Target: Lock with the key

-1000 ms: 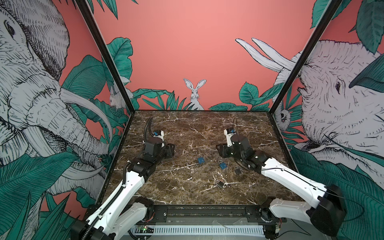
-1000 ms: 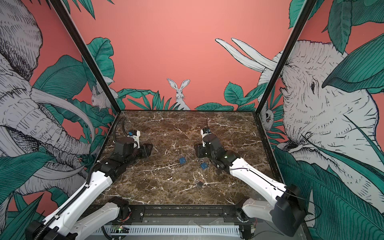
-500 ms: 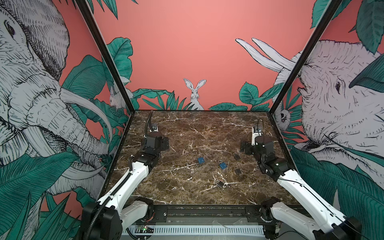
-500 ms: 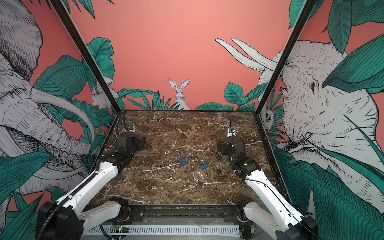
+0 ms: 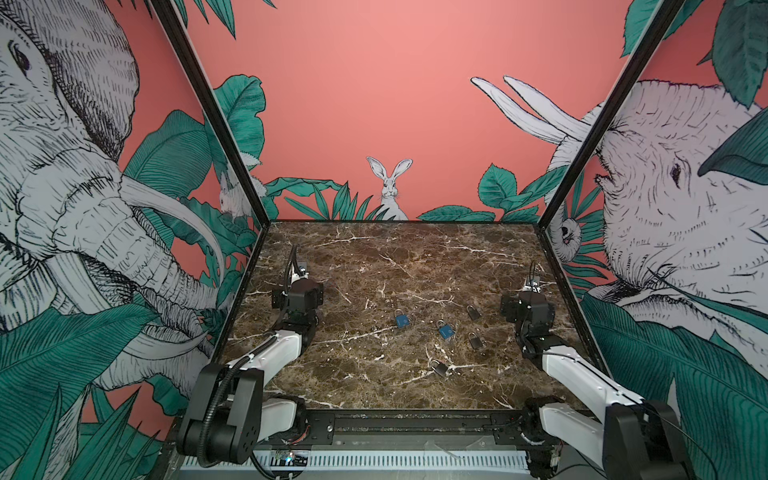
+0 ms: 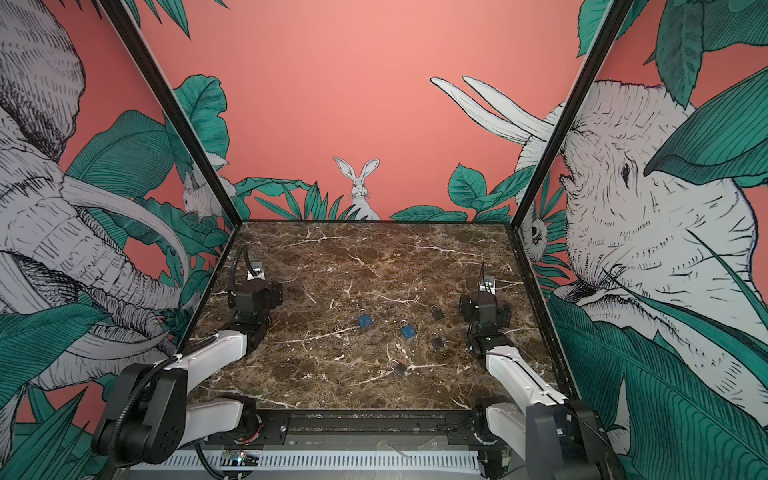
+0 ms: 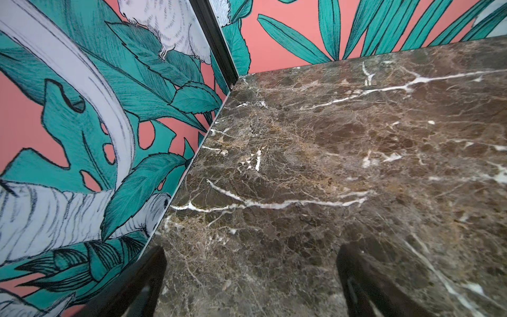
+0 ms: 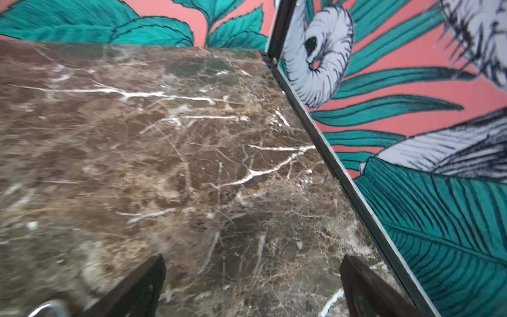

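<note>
Five small padlocks are laid on the marble bench, grouped right of its middle in both top views: a left blue padlock and a right blue padlock near each other, a far dark padlock, a middle dark padlock just beside the right blue one, and a near dark padlock set apart toward the front edge. No key can be made out, and the locks are too small for an open shackle to be told from a shut one. The left claw is seen spread wide over bare marble by the left wall, nothing between its fingers; the right claw is likewise spread and empty by the right wall, the nearer of the two to the locks yet touching none. The step in hand is judged to be the opening one, with nothing yet grasped. The next move calls for the key to be found, then for a lock body to be pinned by one claw while the key's head is pinched narrowly by the other and turned. As the pieces are small and lie flat on smooth stone, a low, centred approach is thought necessary, lest a lock be pushed away rather than gripped.
</note>
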Controlling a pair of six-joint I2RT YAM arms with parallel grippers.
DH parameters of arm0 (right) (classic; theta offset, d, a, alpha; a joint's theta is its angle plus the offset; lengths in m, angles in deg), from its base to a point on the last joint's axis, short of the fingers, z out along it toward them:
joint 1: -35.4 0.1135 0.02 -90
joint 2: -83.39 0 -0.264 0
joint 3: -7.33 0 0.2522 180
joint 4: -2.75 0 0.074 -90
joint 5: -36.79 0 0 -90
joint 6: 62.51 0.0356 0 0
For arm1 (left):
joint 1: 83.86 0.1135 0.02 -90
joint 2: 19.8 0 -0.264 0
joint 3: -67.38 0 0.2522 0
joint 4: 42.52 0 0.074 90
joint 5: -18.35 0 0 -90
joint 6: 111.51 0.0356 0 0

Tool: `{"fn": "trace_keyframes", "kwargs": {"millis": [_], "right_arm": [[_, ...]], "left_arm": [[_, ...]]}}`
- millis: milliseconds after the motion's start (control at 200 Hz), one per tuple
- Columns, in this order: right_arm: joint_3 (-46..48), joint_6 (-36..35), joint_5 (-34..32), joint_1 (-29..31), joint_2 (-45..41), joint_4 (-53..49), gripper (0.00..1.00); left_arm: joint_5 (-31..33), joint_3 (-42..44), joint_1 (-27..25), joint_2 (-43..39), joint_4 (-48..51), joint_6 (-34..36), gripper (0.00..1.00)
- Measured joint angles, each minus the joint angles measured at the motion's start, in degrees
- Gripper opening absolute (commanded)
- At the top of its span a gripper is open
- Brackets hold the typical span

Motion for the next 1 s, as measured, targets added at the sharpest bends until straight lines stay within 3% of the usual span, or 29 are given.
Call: {"fn": "trace_keyframes", "kwargs": {"millis": [235,510,790,1000], "right_arm": [[4.61,-3.19,1.79,-2.12,13.79,24.15,0.99],[4.66,-5.11,6.82,-2.4,23.37,39.08,0.99],[4.55,-6.36,9.7,-2.51,25.9,43.01,1.0],[-1.16,-6.64,11.78,-2.93,25.9,36.41,0.99]], "left_arm": [[-8.74,0.94,2.36,4.98,-8.74,0.94,0.97],[-14.69,5.73,2.4,12.96,-21.03,2.23,0.98],[-16.5,5.27,2.62,17.14,-25.11,2.8,0.98],[-18.36,3.58,3.67,17.14,-25.03,2.78,0.99]]}}
